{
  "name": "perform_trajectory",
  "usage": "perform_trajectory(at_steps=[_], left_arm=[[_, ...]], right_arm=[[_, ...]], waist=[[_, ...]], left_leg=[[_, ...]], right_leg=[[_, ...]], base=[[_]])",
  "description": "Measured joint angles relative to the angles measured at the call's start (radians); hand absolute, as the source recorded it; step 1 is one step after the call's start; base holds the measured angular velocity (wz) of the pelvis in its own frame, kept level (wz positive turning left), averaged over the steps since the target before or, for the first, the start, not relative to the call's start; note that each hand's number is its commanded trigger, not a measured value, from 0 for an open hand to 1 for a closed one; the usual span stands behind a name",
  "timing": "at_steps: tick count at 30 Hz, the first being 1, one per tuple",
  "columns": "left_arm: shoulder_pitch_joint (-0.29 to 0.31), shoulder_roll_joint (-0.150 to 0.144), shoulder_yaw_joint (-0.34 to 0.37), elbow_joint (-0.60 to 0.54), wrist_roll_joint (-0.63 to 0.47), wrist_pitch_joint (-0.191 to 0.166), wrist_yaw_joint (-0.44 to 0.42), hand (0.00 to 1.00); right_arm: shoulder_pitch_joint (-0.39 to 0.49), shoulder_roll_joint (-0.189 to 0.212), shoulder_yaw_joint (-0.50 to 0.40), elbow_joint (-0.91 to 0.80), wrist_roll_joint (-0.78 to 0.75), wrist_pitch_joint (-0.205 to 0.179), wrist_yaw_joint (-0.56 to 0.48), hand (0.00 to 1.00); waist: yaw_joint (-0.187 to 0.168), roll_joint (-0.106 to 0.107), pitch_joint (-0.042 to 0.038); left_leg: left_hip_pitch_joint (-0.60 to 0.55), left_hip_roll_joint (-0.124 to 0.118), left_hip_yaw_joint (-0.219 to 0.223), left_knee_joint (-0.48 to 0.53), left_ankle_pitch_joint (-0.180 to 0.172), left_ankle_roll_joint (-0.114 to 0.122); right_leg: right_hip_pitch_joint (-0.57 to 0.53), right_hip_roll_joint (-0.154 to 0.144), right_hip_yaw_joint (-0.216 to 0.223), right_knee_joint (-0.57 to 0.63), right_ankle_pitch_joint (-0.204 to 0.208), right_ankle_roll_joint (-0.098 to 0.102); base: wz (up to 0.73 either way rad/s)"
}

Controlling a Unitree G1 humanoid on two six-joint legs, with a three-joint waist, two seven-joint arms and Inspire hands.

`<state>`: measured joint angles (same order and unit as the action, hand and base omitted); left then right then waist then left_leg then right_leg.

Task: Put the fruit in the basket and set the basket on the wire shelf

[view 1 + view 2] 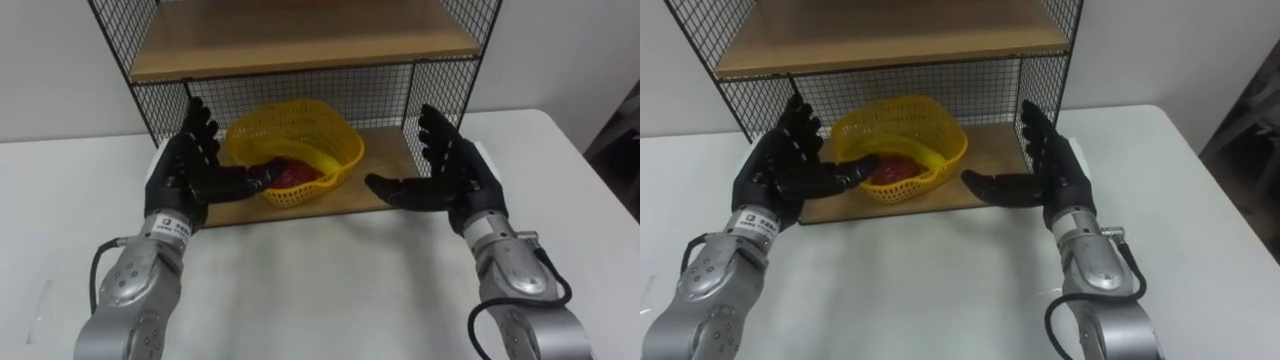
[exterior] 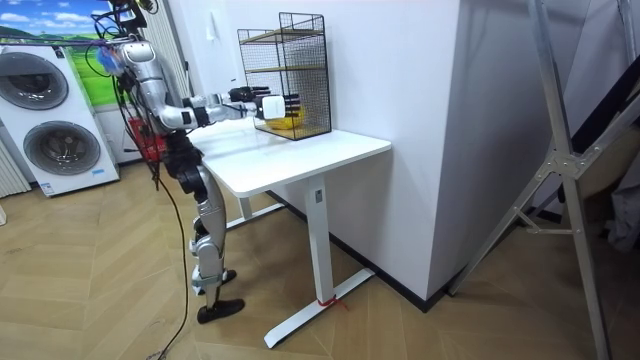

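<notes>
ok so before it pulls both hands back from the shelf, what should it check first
1. Yellow plastic mesh basket rests on the lower wooden board of the black wire shelf: ok.
2. Red fruit and yellow banana lie inside the basket: ok.
3. Left robot hand open, fingers straight: ok.
4. Left thumb clear of the basket's rim: cannot tell, it overlaps the rim.
5. Right robot hand open and apart from the basket: ok.

Table [image 1: 330, 285]: white; carries the wire shelf [image 1: 442, 95] at its far side.
Lower board [image 1: 385, 152]: wooden; carries the yellow basket [image 1: 300, 130], left of centre.
</notes>
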<state>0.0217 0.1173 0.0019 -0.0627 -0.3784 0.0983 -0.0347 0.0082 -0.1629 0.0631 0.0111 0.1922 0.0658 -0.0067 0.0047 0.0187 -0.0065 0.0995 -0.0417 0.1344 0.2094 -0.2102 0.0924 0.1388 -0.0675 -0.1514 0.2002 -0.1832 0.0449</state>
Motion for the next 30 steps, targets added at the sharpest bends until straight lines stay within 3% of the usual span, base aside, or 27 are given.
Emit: perform_trajectory(at_steps=[9, 14, 19, 21, 26, 30], left_arm=[[0.087, 0.013, -0.018, -0.017, 0.004, -0.046, 0.002, 0.00], [0.173, 0.008, -0.076, -0.016, -0.062, -0.091, 0.003, 0.00], [0.255, 0.010, -0.127, -0.016, -0.041, -0.121, -0.019, 0.00], [0.266, 0.010, -0.135, -0.016, -0.041, -0.123, -0.021, 0.00], [0.294, 0.029, -0.167, -0.019, -0.042, -0.186, -0.039, 0.00], [0.311, 0.049, -0.171, -0.019, -0.042, -0.210, -0.046, 0.00]], right_arm=[[0.048, 0.009, -0.005, -0.063, -0.036, -0.005, 0.011, 0.00], [0.073, 0.010, 0.012, -0.077, -0.003, -0.049, 0.057, 0.00], [0.140, 0.015, 0.040, -0.113, -0.002, -0.089, 0.114, 0.00], [0.148, 0.015, 0.053, -0.113, -0.002, -0.098, 0.129, 0.00], [0.163, 0.011, 0.077, -0.113, -0.001, -0.154, 0.160, 0.00], [0.204, 0.006, 0.080, -0.112, 0.001, -0.181, 0.173, 0.00]], waist=[[-0.002, -0.009, 0.0045], [0.001, -0.014, 0.0074], [0.001, -0.021, 0.0087], [0.001, -0.025, 0.0081], [0.002, -0.033, 0.0059], [0.003, -0.035, 0.0056]], left_leg=[[-0.001, -0.003, -0.002, -0.005, 0.000, 0.000], [-0.008, -0.002, -0.002, -0.006, 0.000, 0.000], [-0.021, -0.002, -0.006, -0.006, 0.000, 0.000], [-0.025, -0.002, -0.007, -0.005, 0.000, 0.000], [-0.039, -0.003, -0.013, -0.005, 0.000, 0.000], [-0.042, -0.003, -0.020, -0.003, 0.000, 0.000]], right_leg=[[0.009, 0.000, -0.004, -0.013, 0.000, 0.000], [0.002, 0.000, -0.003, -0.014, 0.000, 0.000], [-0.003, 0.000, -0.012, -0.015, 0.000, 0.000], [-0.011, 0.000, -0.015, -0.015, 0.000, 0.000], [-0.018, 0.000, -0.021, -0.014, 0.001, -0.001], [-0.018, 0.000, -0.030, -0.015, 0.001, -0.001]], base=[[0.00], [0.00], [0.03], [0.02], [0.03], [0.07]])
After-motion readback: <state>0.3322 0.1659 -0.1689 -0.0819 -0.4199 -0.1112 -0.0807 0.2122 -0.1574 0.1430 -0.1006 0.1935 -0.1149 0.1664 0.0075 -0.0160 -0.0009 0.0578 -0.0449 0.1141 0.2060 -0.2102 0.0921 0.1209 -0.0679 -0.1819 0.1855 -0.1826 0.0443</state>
